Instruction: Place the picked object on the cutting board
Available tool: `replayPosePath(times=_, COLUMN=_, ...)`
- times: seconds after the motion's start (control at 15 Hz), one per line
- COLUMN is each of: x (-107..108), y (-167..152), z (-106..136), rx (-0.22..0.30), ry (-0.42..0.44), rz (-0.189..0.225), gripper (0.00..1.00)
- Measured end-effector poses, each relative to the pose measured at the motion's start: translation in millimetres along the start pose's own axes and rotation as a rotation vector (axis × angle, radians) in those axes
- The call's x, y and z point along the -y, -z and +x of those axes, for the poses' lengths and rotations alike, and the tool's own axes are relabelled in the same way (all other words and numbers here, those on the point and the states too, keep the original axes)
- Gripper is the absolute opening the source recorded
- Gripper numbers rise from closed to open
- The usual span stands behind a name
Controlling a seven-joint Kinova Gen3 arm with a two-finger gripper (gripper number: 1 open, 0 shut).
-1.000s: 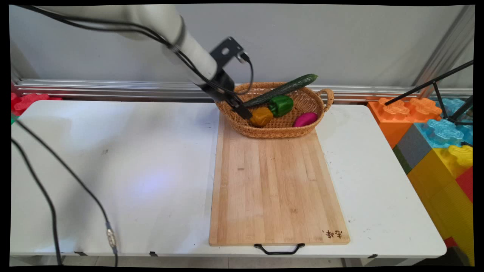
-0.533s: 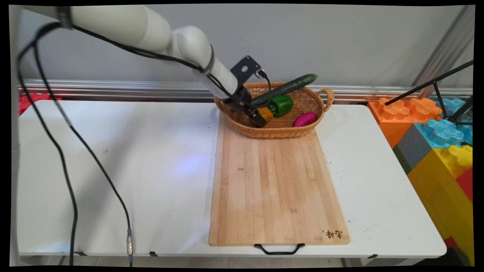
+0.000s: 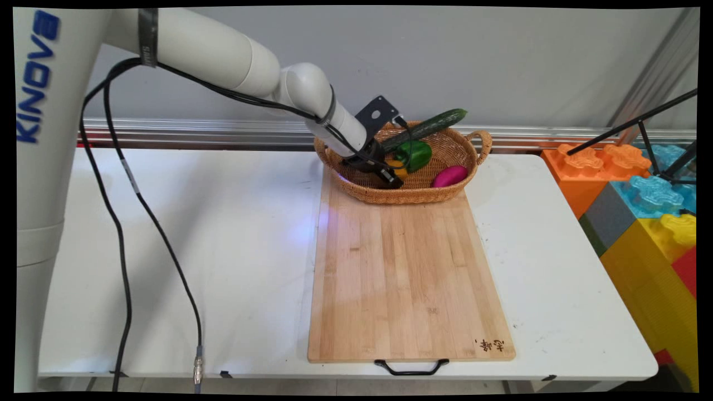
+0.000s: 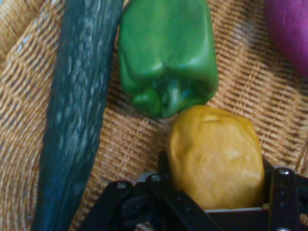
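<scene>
My gripper (image 3: pixel 394 179) reaches down into a wicker basket (image 3: pixel 423 196) at the far end of a wooden cutting board (image 3: pixel 401 278). It is closed around a lumpy yellow-orange vegetable (image 3: pixel 396 165), which in the hand view (image 4: pixel 216 154) fills the gap between the fingers, close against both. A green bell pepper (image 4: pixel 166 53) touches the vegetable's far side. A long dark cucumber (image 4: pixel 77 120) lies to the left, and in the main view the cucumber (image 3: pixel 431 125) leans over the basket's back rim. A magenta eggplant-like piece (image 3: pixel 450 176) lies at the right of the basket.
The board has a black handle (image 3: pixel 411 367) at the table's near edge. Big coloured toy blocks (image 3: pixel 640 211) stand off the table's right end, with black tripod legs (image 3: pixel 629 125) above them. Black cables (image 3: pixel 122 223) hang over the table's left side.
The gripper has moved right and down into the basket, from beside the yellow-orange vegetable to around it. The vegetables have stayed where they were.
</scene>
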Motion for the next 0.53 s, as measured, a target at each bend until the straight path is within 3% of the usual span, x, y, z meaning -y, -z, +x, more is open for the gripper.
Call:
replayPosePath(times=0.27, x=-9.7, y=12.3, z=14.5, rx=-0.028, ry=-0.022, rz=0.006, gripper=0.0)
replayPosePath(times=0.53, x=-28.6, y=56.9, z=35.0, rx=-0.071, ry=-0.067, rz=0.016, gripper=0.0)
